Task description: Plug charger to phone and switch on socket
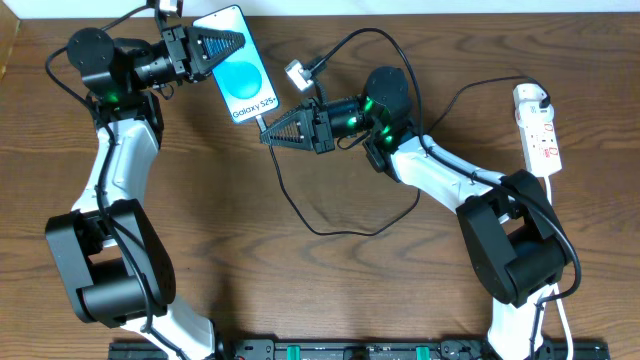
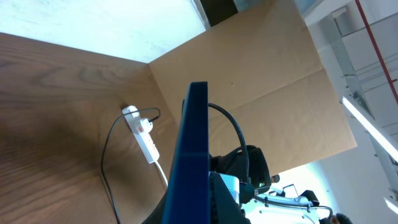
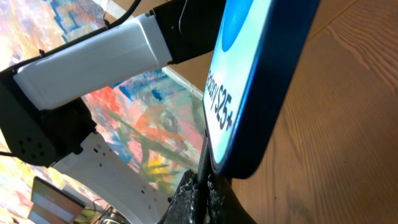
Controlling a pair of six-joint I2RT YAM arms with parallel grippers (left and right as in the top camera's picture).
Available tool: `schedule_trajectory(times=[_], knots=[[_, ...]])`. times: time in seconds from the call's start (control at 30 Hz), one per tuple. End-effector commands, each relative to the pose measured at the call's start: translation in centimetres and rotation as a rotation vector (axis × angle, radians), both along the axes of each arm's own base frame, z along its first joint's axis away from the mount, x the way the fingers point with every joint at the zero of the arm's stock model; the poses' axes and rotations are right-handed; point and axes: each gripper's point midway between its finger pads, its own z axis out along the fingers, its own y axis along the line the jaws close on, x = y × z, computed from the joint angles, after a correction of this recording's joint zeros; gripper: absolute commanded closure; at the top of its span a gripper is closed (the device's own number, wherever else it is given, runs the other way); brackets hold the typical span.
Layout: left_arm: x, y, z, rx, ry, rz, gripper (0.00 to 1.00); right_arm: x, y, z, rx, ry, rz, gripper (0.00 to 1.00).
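The phone [image 1: 240, 75], blue screen reading "Galaxy S25+", is held tilted at the table's back left. My left gripper [image 1: 225, 45] is shut on its top end. The left wrist view shows the phone [image 2: 193, 155] edge-on between the fingers. My right gripper [image 1: 268, 135] is shut on the charger's tip end, right at the phone's bottom edge. In the right wrist view the thin black cable [image 3: 203, 155] rises from the fingers [image 3: 217, 196] to the phone [image 3: 249, 81]; whether the tip is seated I cannot tell. The charger cable [image 1: 300, 215] loops over the table to its white plug head [image 1: 296, 73]. The socket [image 1: 540, 130] lies at the far right.
A brown cardboard wall [image 2: 261, 81] stands at each end of the wooden table [image 1: 350, 290]. The socket [image 2: 144, 134] shows small in the left wrist view, with a plug and black lead at its end. Its white cord [image 1: 555, 300] runs down past the right arm's base.
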Motion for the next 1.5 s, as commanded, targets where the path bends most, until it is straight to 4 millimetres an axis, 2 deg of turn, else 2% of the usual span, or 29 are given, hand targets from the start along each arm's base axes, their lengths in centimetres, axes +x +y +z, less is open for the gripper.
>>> schedule_trajectory(times=[0.0, 0.23, 0.7, 0.77, 0.93, 1.0, 1.03, 1.23, 1.3, 1.47], knots=[[-0.7, -0.8, 0.4, 0.021, -0.039, -0.047, 0.93, 1.7, 0.2, 0.4, 0.018, 0.023, -0.084, 0.99], [-1.0, -2.1, 0.4, 0.021, -0.041, -0.078, 0.92, 2.5, 0.3, 0.6, 0.019, 0.072, -0.129, 0.99], [-0.9, -1.9, 0.4, 0.021, -0.041, -0.073, 0.92, 3.1, 0.1, 0.6, 0.02, 0.079, -0.152, 0.97], [-0.8, -1.5, 0.4, 0.022, -0.044, -0.064, 0.93, 3.1, 0.0, 0.6, 0.02, 0.079, -0.149, 0.88], [-0.4, 0.7, 0.4, 0.023, -0.043, -0.014, 0.93, 2.8, -0.1, 0.5, 0.016, 0.072, -0.131, 0.21], [-0.3, 1.6, 0.4, 0.023, -0.043, 0.008, 0.93, 2.8, -0.1, 0.5, 0.016, 0.071, -0.128, 0.04], [-0.2, 2.1, 0.4, 0.023, -0.042, 0.019, 0.93, 2.7, -0.1, 0.5, 0.015, 0.07, -0.127, 0.01], [0.0, 4.4, 0.4, 0.024, -0.039, 0.07, 0.92, 2.9, -0.1, -0.1, 0.001, 0.063, -0.131, 0.01], [0.1, 4.6, 0.4, 0.018, -0.022, 0.074, 0.93, 3.5, -0.1, -1.3, -0.039, 0.102, -0.153, 0.01], [0.1, 4.6, 0.4, 0.016, -0.017, 0.073, 0.93, 5.7, -1.0, -6.3, -0.213, 0.284, -0.272, 0.01]])
